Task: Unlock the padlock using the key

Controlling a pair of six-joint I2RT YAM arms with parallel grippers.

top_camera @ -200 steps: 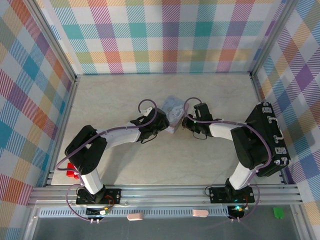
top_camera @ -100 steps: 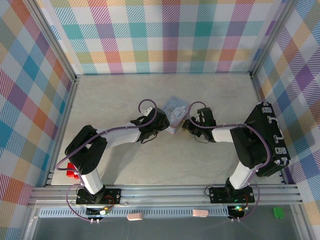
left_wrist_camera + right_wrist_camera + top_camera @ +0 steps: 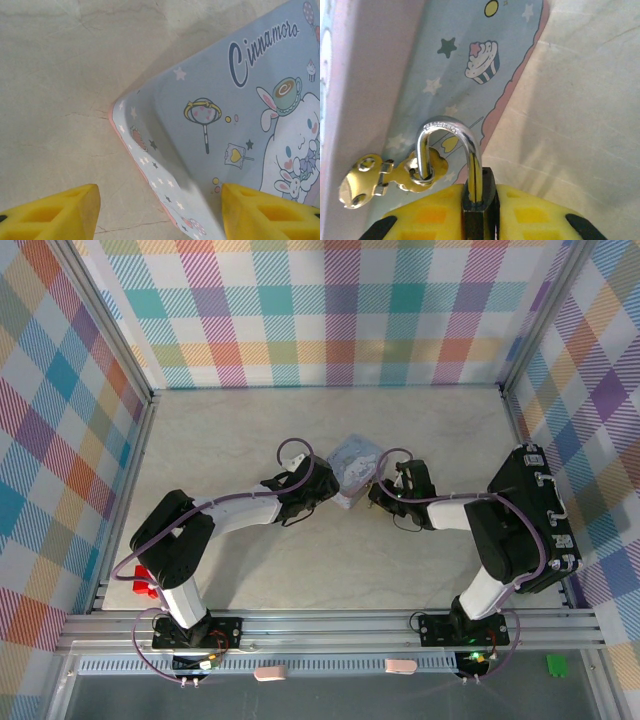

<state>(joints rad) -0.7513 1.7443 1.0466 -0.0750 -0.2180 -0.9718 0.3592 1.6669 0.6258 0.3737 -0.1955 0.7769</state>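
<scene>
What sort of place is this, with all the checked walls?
Probably a robot test cell in a lab, not a home: a left arm and right arm bolted to a metal-framed table, boxed in by plaid panels, working at a cartoon tin.

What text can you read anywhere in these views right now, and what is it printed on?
"Cinnamoro": dark script on the lid of the pale-blue tin, cut off by the frame edge, left wrist view.
"C": on the cup worn by the cartoon character printed on that lid.
A stamped marking on top of the shackle of the padlock, right wrist view: too small to read.
</scene>
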